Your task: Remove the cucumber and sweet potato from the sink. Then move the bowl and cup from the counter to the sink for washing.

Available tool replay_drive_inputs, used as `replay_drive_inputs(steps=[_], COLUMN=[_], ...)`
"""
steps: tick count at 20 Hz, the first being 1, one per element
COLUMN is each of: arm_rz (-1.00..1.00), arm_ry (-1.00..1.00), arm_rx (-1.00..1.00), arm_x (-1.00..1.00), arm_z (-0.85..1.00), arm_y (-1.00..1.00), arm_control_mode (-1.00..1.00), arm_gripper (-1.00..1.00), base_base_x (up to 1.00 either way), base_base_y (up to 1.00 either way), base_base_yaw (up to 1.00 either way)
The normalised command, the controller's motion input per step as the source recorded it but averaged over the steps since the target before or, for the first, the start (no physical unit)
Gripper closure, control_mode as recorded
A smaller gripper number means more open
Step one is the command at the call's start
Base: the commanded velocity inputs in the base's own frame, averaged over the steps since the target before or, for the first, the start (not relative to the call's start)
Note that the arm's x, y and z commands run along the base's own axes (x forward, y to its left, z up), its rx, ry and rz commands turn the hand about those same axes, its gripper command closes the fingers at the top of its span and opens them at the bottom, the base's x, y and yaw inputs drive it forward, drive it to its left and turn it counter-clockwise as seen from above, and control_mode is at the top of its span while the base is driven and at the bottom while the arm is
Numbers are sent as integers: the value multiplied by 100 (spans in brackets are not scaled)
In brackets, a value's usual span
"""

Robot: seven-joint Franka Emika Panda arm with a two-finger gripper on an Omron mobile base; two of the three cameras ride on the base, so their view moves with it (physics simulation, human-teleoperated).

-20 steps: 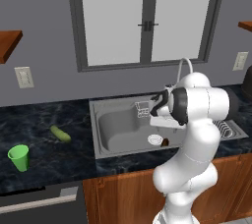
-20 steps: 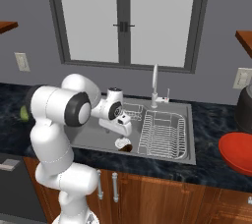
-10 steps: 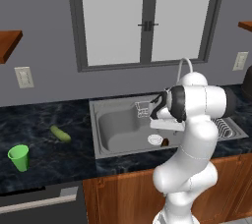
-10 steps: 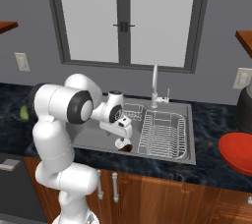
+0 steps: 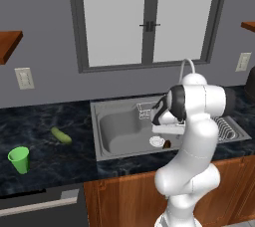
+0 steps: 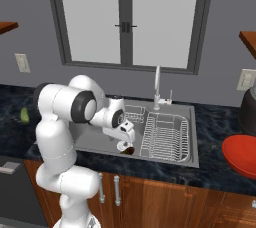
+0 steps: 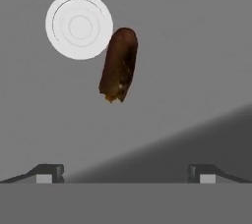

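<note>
Arm lowered into sink (image 5: pixel 119 134); fingers (image 7: pixel 125 173) spread, empty, above sweet potato (image 7: pixel 118 64); no writing.

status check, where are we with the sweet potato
Gripper jaws open, empty, above the sink. Sweet potato on basin floor beside the drain. Nothing in the way.

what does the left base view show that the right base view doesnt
Left base view alone: the green cup on the counter, and the whole cucumber lying on the counter left of the sink.

Right base view alone: the red bowl on the counter at the far right, and the faucet's full height.

Both: the sink, its white drain, the sweet potato beside the drain, and the dish rack.
</note>
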Motion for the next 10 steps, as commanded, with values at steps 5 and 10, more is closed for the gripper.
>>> replay_drive_inputs(steps=[5, 10], arm_rz=[0, 0], arm_ry=[0, 0], arm_rx=[-5, -1], arm_x=[0, 0], arm_z=[-12, -12], arm_y=[-11, -9], arm_control_mode=[-100, -100], arm_gripper=[-100, -100], base_base_x=[0, 0], base_base_y=[0, 0], base_base_yaw=[0, 0])
